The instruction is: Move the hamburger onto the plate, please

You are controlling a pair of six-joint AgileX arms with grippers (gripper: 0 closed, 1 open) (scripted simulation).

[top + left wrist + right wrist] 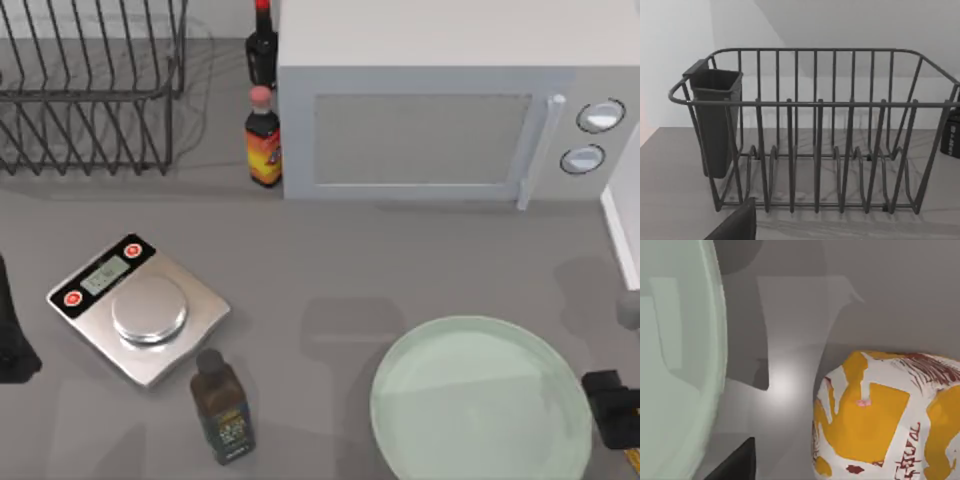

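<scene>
1. My right arm sat at the lower right edge of the top view, just beside the rim of the large, round, pale mint-green glossy plate (480, 400); I could not tell how my right gripper (612, 405) stood or whether it had hold of anything.
2. In my right wrist view the hamburger (885, 420), a rounded lump wrapped in white paper with orange-yellow patches and red print, lay on the grey table (880, 295) near the plate's rim, apart from it, with a strip of bare table between them.
3. My left arm was parked at the left edge of the top view, about mid-height, and I could not tell its gripper's state either.
4. My left wrist view faced the dark wire dish rack (815, 135), which carried a dark rectangular cutlery holder (715, 125) on one end.
5. In the top view, a square steel kitchen scale (140, 308) lay at centre left, with a dark labelled bottle (222, 408) standing just below it.
6. A white microwave oven (440, 110) filled the upper right, with a red-capped sauce bottle (263, 140) touching or just beside its left side, and another dark bottle (262, 45) behind.
</scene>
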